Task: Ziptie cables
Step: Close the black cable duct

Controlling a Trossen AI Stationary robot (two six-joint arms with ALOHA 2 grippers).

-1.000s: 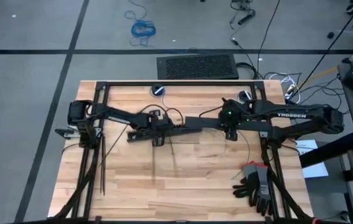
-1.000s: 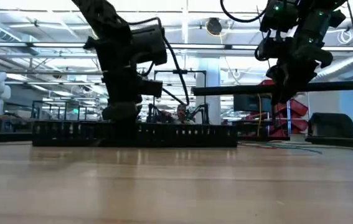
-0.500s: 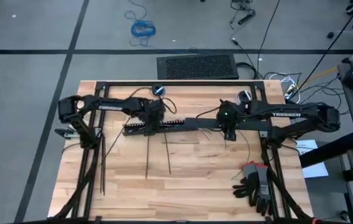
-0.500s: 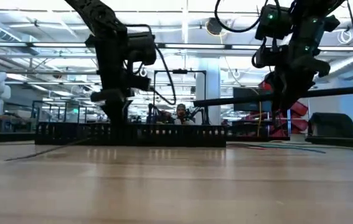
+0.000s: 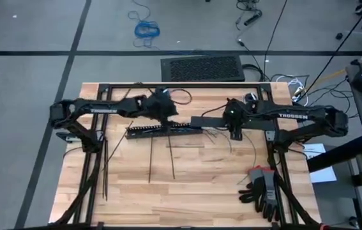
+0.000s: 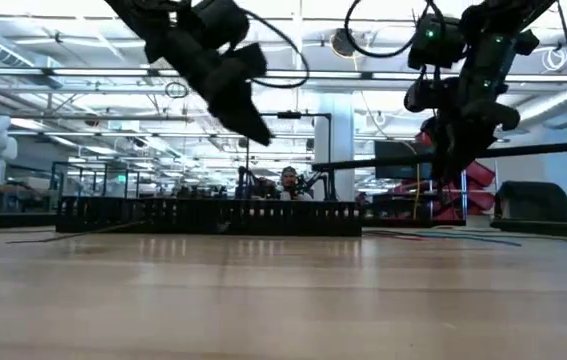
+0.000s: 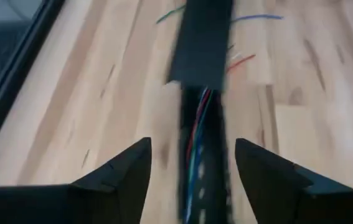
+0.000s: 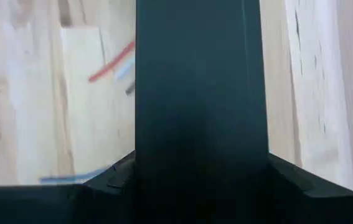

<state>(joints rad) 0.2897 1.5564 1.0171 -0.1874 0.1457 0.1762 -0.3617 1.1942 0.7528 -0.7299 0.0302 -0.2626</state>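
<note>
The cables (image 7: 198, 134) lie in the black slotted bar (image 5: 161, 131) at mid-desk, their splayed ends (image 5: 216, 135) spilling past its right end. You see the zipties (image 5: 150, 160) lying loose on the desk (image 5: 200, 185) in front of the bar, more by the left frame. The left gripper (image 7: 192, 180) hovers above the bar, jaws released. The right gripper (image 5: 235, 131) has its jaws clenched on a flat black cover bar (image 8: 200, 93), raised off the desk. Gloves (image 5: 260, 188) lie at the right.
</note>
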